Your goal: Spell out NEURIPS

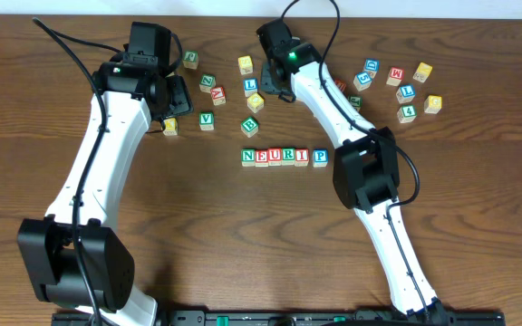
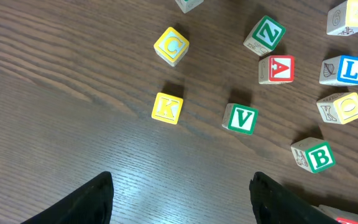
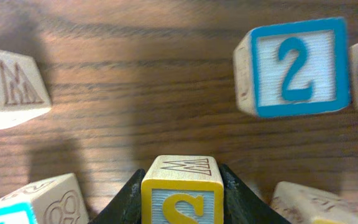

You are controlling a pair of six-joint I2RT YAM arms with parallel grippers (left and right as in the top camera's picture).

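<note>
Brown wood everywhere: a big table, with lots of bare room in the middle and at the front. Two long white arms across it. On the left, the left arm, leaning from the near corner toward the far side. On the right, the right arm, bent at a black elbow just beside the P, then reaching up and left into the loose cubes near the far edge.

In the middle, a neat row spelling NEURIP.

Left gripper with jaws wide apart, holding nothing, over bare wood near the yellow K and green V.

Right gripper with jaws clamped on the yellow S cube, close to a blue 2. Hard to tell whether lifted or resting.
</note>
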